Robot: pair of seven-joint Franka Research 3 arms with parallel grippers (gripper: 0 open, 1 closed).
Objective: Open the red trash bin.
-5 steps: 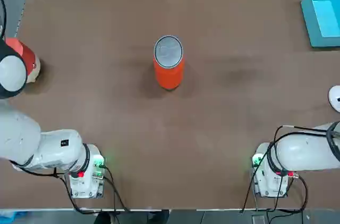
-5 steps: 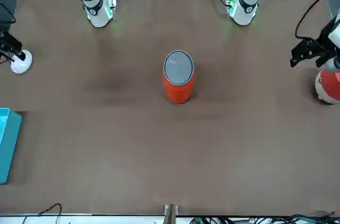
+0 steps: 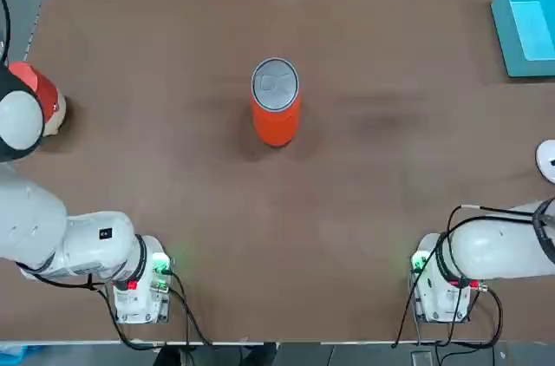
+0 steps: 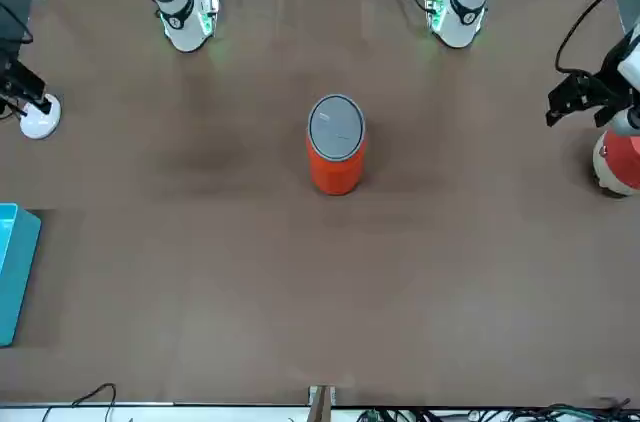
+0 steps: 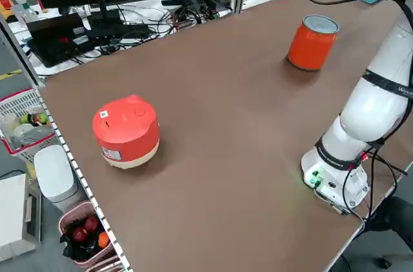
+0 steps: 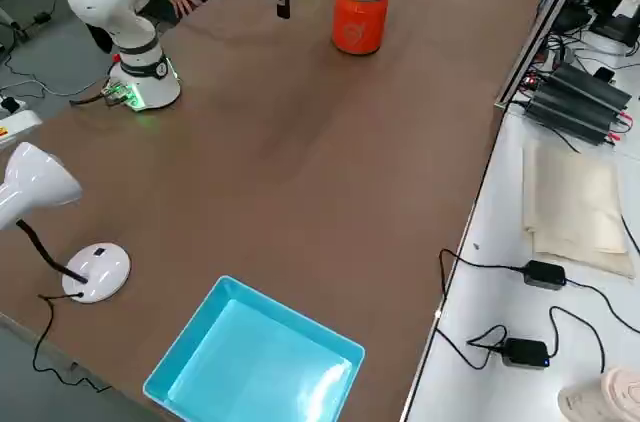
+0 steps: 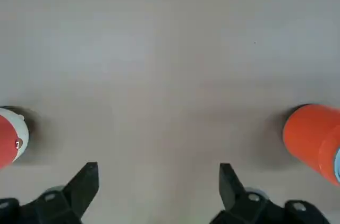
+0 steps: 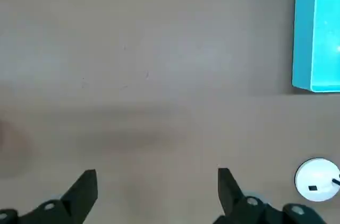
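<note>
Left gripper (image 7: 156, 189) open, red trash bin (image 7: 312, 139) well apart

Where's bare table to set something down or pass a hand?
Most of the table is bare: the wide band between the red trash bin and both arm bases, and the stretch from bin to blue tray. Tighter spots: the red-and-white cooker at the left edge, the lamp base by the tray.

red trash bin (image 3: 276, 110), small orange-red cylinder, upright, round grey swing lid level and closed on top, standing alone mid-table, about centred between left and right edges, nearer the far edge than the robot-side edge
</note>
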